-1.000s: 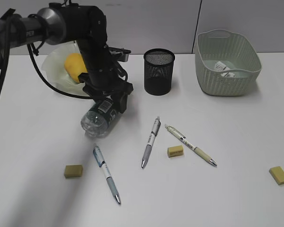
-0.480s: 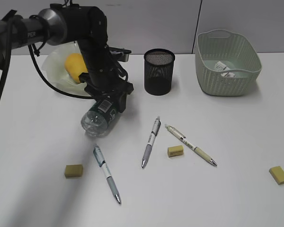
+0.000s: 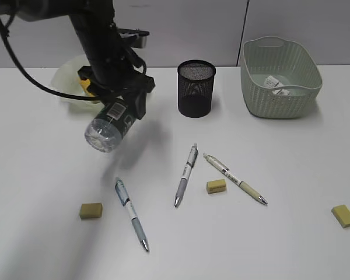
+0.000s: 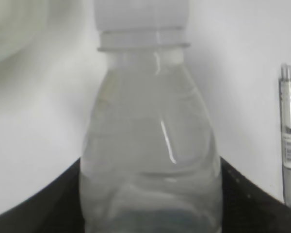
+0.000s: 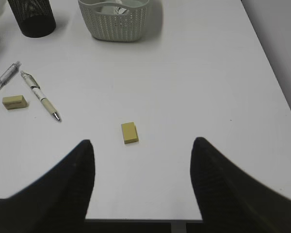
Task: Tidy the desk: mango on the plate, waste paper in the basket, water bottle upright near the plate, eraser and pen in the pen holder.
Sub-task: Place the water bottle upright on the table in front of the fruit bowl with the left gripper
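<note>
My left gripper (image 3: 126,108) is shut on the water bottle (image 3: 107,127), which hangs tilted above the desk (image 3: 58,169) in front of the plate (image 3: 65,80). In the left wrist view the clear bottle (image 4: 150,141) fills the frame between the dark fingers (image 4: 58,199). The mango (image 3: 84,81) shows only as a yellow sliver behind the arm. Waste paper (image 3: 277,83) lies in the basket (image 3: 280,96). The black mesh pen holder (image 3: 196,87) stands mid-back. Three pens (image 3: 131,214) (image 3: 186,175) (image 3: 234,178) and three erasers (image 3: 91,210) (image 3: 216,186) (image 3: 343,215) lie on the desk. My right gripper (image 5: 143,143) is open over the front edge, in front of one eraser (image 5: 129,132).
The desk's front edge (image 5: 136,219) runs just under the right gripper. In the right wrist view the basket (image 5: 119,22) and the pen holder (image 5: 33,17) stand at the far side. A pen (image 4: 290,141) lies to the bottle's right.
My left gripper has closed on the bottle and lifted it off the desk, up and to the left. The right arm has not moved.
</note>
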`<state>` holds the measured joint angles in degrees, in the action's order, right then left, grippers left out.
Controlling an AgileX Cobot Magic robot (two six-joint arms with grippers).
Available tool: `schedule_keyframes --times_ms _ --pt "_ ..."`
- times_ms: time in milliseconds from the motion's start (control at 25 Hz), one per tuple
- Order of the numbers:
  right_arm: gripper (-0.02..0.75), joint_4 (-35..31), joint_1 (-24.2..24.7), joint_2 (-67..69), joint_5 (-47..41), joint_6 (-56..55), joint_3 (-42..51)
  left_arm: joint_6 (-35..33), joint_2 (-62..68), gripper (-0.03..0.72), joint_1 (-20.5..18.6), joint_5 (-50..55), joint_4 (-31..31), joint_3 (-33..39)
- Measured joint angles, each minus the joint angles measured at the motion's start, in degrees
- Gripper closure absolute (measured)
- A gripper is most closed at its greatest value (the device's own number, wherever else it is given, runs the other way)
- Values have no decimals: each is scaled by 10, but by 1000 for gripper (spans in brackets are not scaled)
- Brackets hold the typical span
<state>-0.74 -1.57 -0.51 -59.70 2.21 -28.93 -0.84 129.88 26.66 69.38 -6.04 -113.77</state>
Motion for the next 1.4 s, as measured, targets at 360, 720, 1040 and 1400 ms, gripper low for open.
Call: schedule_keyframes --times_ms 360,720,1040,1400 --pt "244 0 0 0 0 0 0 21 -186 175 -32 1 -2 180" --pt "244 0 0 0 0 0 0 35 -436 175 -89 -338 -19 499" --pt "244 0 0 0 0 0 0 36 -522 175 -103 -740 -27 732" --pt "244 0 0 0 0 0 0 17 -458 175 -103 -1049 1 829"
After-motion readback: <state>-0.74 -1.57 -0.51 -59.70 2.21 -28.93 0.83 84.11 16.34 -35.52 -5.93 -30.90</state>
